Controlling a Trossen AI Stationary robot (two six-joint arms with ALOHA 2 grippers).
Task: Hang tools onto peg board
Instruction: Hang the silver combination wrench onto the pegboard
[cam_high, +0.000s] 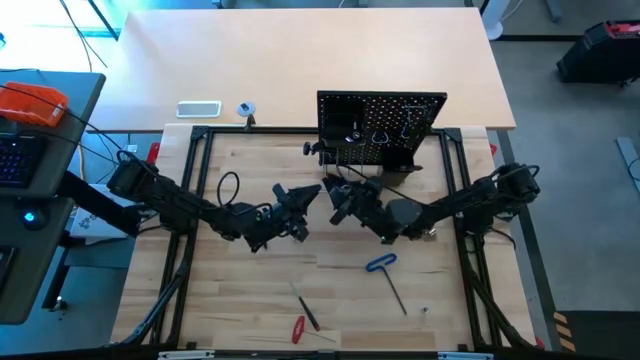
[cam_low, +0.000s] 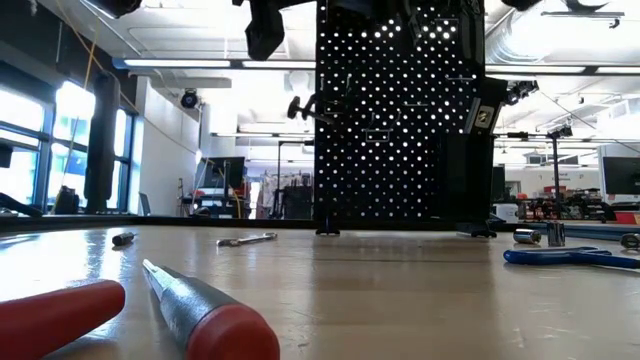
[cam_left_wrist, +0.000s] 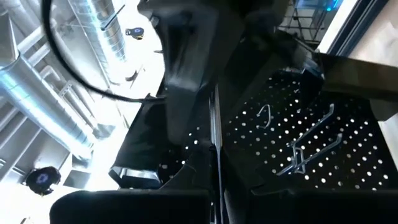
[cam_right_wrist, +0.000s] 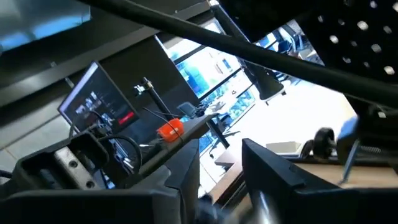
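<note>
The pale wooden desk (cam_high: 250, 300) carries the black upright peg board (cam_high: 380, 128), a perforated panel at the middle of the far edge. From above it is foreshortened, so its wire hooks (cam_left_wrist: 305, 146) read clearly only in the left wrist view; in the low view its top runs out of frame and backlight shines through the holes.

Both dark arms meet just in front of the board. The left gripper (cam_high: 300, 200), fingers pressed together, is raised off the desk left of the board's foot. The right gripper (cam_high: 340, 200) sits beside it with its fingers (cam_right_wrist: 267, 174) partly apart; whether they pinch anything is hidden, since dark bodies crowd both wrist views.

The blue-handled hex key (cam_high: 386, 273) lies toward the near right of the desk. A red-handled tool and a dark grey-handled screwdriver with a red end rest by the near edge, blurred and cut off in the low view. A silver wrench (cam_low: 246, 239) lies flat farther back, and small metal bits (cam_low: 540, 236) stand on the desk near the hex key, too small to identify.
</note>
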